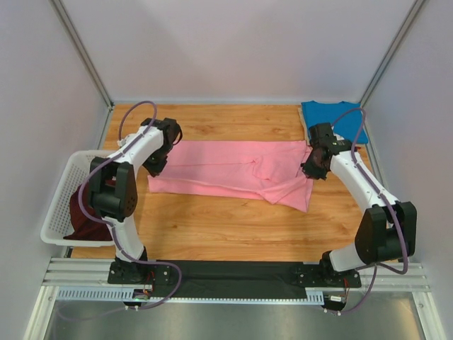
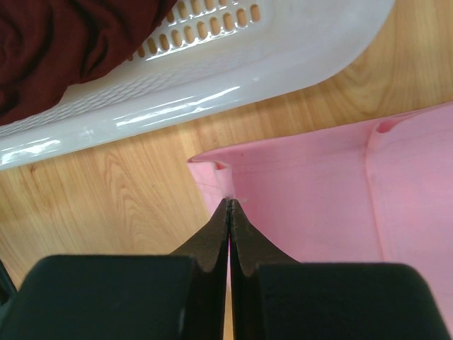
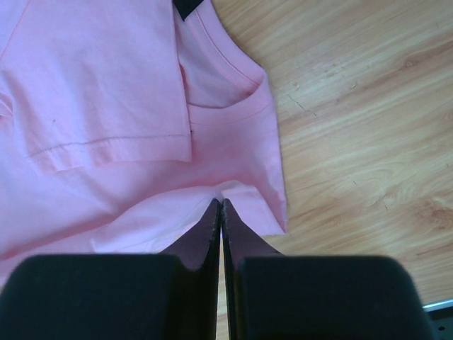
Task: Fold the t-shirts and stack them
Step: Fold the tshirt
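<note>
Wooden table point(image 1: 233, 227) carries a bright pink short-sleeved t-shirt point(image 1: 226, 166) laid crosswise between two arms, each pinching one end.

The pink shirt's long axis runs left to right at mid-table, collar end to the right. A white plastic lattice basket point(image 1: 56, 212) at the left edge holds a dark maroon t-shirt point(image 1: 81, 212), and a blue t-shirt point(image 1: 333, 117) lies in the far right corner. The left gripper point(image 2: 228, 205) is clamped on the shirt's left edge, and the right gripper point(image 3: 219, 204) is clamped on cloth just beside the neckline. Neither arm is nearer, so the next fold likely needs both ends carried together across that axis.
</note>
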`<state>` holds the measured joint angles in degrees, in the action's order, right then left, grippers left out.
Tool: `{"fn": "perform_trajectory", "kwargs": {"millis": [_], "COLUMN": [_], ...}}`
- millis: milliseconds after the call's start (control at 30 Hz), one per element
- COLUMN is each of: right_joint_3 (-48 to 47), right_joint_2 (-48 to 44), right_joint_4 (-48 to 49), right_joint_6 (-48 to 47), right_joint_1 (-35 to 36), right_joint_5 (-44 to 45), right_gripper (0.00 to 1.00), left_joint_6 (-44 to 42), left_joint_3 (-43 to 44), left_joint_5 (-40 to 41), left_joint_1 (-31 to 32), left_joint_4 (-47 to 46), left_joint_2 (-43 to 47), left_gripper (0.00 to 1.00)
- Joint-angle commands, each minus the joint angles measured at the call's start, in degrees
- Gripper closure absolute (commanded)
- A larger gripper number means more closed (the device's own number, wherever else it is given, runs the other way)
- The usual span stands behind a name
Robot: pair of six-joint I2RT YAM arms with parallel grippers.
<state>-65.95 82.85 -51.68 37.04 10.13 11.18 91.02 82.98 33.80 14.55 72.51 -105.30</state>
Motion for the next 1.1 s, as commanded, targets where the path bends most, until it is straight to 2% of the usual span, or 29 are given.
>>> {"fn": "perform_trajectory", "kwargs": {"millis": [0,100,233,400,600,800,967,1067], "right_joint_3": [-3.6,-4.9,-7.2,-11.0,-15.3,-20.7,-23.4,-24.5], "right_joint_2": [1.3,2.3,4.1,7.0,10.3,14.5,18.2,20.2], "right_joint_4": [1.2,0.8,0.5,-0.2,-1.6,-2.8,-3.1,-3.2], "right_joint_6": [-1.5,-1.4,-1.6,-1.2,-2.7,-4.3,-5.4,-5.6], "right_joint_1": [-0.4,-0.6,-0.7,-0.7,-0.7,-0.7,-0.8,-0.8], "right_joint_5": [-0.7,2.6,2.3,0.5,3.4,4.0,6.7,7.0], "right_gripper": [1.00,1.00,1.00,1.00,1.00,1.00,1.00,1.00], "left_joint_6": [-0.4,-1.3,-2.3,-1.6,-0.8,-0.2,1.3,1.4], "left_joint_3": [4.6,6.1,7.5,12.4,17.7,19.6,25.6,27.1], "left_joint_5": [3.6,4.0,3.8,3.9,4.3,6.2,8.3,8.6], "left_joint_1": [0.1,0.1,0.0,0.0,0.1,0.0,-0.1,-0.1], "left_joint_4": [5.2,4.7,4.7,9.9,13.0,13.5,20.4,20.3], "left_joint_2": [-1.8,-2.5,-4.0,-9.2,-13.8,-15.9,-22.7,-24.3], "left_gripper": [1.00,1.00,1.00,1.00,1.00,1.00,1.00,1.00]}}
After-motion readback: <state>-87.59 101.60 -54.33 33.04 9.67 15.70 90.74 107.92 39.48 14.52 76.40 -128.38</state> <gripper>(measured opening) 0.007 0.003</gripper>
